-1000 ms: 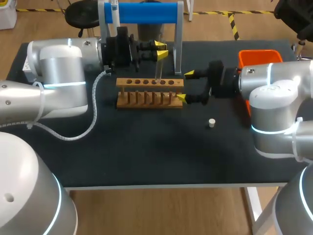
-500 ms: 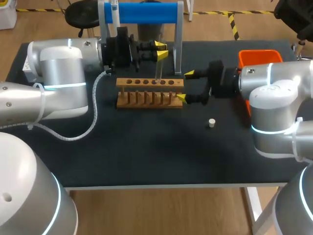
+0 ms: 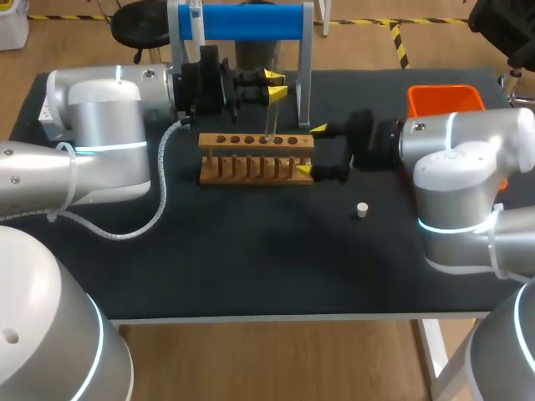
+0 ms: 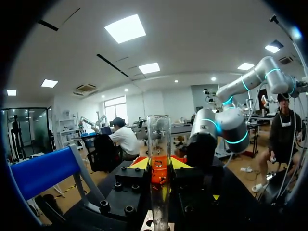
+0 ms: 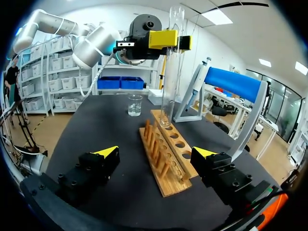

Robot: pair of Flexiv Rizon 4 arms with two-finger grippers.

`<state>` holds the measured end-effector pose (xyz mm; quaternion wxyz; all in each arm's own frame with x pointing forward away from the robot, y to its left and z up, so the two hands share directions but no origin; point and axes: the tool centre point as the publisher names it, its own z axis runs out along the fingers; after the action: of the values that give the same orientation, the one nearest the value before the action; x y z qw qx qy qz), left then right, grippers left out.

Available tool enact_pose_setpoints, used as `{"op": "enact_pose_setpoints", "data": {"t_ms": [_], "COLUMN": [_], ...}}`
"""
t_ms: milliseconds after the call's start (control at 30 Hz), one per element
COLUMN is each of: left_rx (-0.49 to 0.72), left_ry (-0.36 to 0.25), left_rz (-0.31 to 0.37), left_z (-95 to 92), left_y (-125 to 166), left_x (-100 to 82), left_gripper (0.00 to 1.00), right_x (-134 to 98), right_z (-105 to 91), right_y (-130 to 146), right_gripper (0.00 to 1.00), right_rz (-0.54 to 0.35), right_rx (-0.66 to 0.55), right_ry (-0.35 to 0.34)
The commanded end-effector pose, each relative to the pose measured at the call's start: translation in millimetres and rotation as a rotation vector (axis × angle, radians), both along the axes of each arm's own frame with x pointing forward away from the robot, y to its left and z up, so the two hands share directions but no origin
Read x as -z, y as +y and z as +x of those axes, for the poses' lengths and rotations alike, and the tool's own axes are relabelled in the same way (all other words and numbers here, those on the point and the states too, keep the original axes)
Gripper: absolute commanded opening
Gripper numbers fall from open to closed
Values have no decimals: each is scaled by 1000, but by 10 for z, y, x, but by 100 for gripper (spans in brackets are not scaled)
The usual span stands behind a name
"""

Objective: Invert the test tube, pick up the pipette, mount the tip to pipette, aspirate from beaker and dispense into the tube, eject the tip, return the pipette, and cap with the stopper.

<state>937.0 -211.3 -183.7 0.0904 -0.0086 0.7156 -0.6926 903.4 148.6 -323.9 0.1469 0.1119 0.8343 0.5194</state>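
Stopper (image 3: 362, 210) lies nearest you, alone on the dark table (image 3: 251, 267), close beside your right claw (image 3: 311, 150) and touching nothing. That claw's fingers stand wide apart. The end of the wooden rack (image 3: 255, 159) lies between them, and they are not clamped on it. Farther ahead of the right claw, the test tube (image 5: 169, 62) stands upright with its lower end at one of the rack's holes; you cannot tell how deep it sits. Your left claw (image 3: 276, 84) is clamped on the tube's upper part, a yellow tip on each side, and the glass rises straight up between its fingers. Beyond the rack's far end from the right claw, the beaker (image 5: 135, 104) stands on the table, apart from the rack. Behind the left claw, the blue-barred stand (image 3: 242, 21) holds the pipette (image 3: 196, 17) at one end. An orange bin (image 3: 443, 98) sits behind your right arm.
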Motion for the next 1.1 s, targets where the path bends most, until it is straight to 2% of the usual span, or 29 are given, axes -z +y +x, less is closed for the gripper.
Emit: {"op": "enact_pose_setpoints", "data": {"t_ms": [33,1100], "left_rx": [-3,-3], "left_ry": [0,0], "left_rz": [0,0], "left_z": [-3,-3], "left_y": [-6,-6], "left_x": [3,3], "left_gripper": [0,0], "right_x": [55,206], "right_z": [25,75], "right_y": [66,153], "right_gripper": [100,100], "right_rz": [-1,-24], "right_rx": [25,103], "right_ry": [-6,12]}}
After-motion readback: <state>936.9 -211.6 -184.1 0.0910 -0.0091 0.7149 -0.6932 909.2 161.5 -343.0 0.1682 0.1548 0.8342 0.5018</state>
